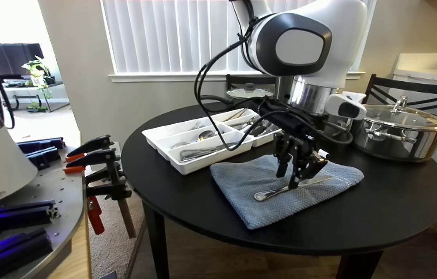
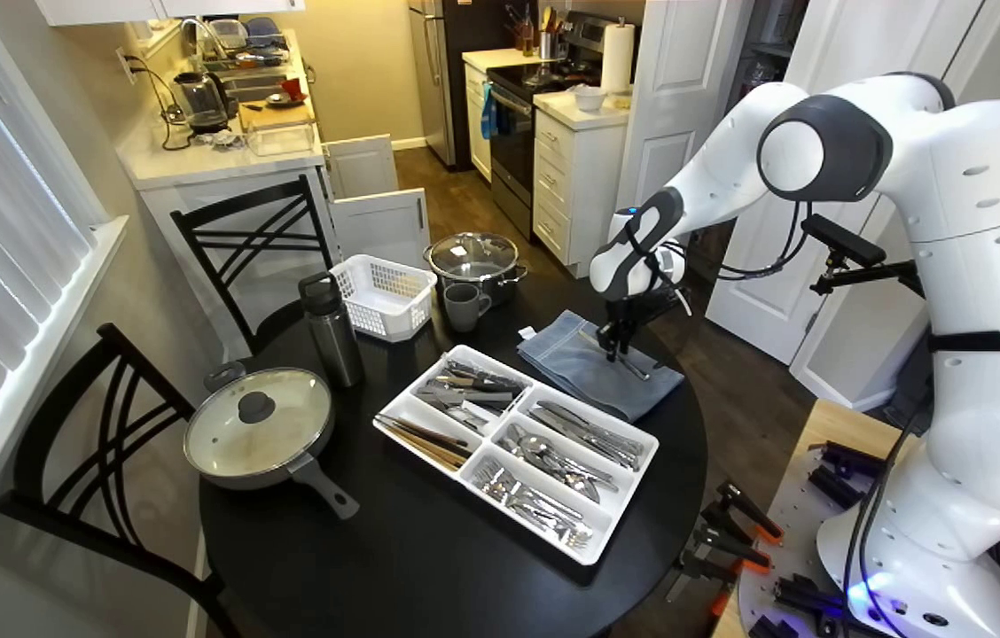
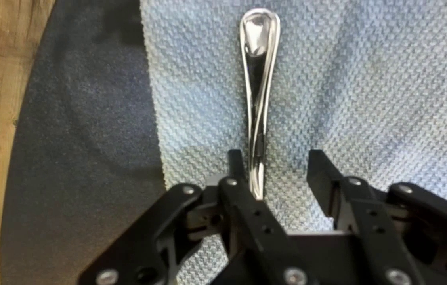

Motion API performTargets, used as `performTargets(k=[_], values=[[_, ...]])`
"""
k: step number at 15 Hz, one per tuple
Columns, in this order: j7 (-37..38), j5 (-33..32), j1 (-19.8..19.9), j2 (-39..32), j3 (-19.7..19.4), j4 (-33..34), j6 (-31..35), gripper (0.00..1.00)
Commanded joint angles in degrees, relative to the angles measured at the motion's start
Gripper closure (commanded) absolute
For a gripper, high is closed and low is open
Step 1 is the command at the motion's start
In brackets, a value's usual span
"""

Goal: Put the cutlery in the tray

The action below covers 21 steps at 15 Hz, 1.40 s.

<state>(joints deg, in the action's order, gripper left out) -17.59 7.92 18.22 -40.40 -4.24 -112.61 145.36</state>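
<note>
A slim silver metal knife (image 3: 258,95) is laid on a folded blue cloth (image 1: 240,190), its handle flanked by the parted jaws of the black gripper (image 3: 275,162). More silver cutlery (image 2: 584,430) is held in the divided white tray (image 2: 498,429), beside the cloth on the round black table (image 2: 394,567).

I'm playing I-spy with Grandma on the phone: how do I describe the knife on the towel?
Start at the round black table and find its white divided tray. Beside that lies a blue towel, with a shiny silver knife on top. Other cutlery sits in the tray; this is the only piece showing on the towel.
</note>
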Motion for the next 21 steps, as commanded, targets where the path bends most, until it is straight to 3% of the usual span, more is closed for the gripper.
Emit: performTargets(k=[1, 4, 7, 8, 11, 12, 21], values=[[1.07, -1.65, 0.05, 2.16, -0.45, -1.67, -3.12, 0.23], [1.28, -2.11, -0.08, 2.19, -1.13, -1.95, -3.57, 0.05], [1.23, -2.63, -0.11, 2.16, -1.56, -2.75, -3.15, 0.01], [1.16, -2.85, -0.16, 2.26, -1.7, -3.28, -3.02, 0.04], [0.85, -3.68, -0.21, 2.7, -1.81, -4.8, -2.91, 0.2], [0.9, -3.83, -0.22, 2.71, -1.87, -5.13, -2.86, 0.34], [1.12, -3.99, -0.3, 3.62, -2.1, -6.01, -2.3, 0.92]])
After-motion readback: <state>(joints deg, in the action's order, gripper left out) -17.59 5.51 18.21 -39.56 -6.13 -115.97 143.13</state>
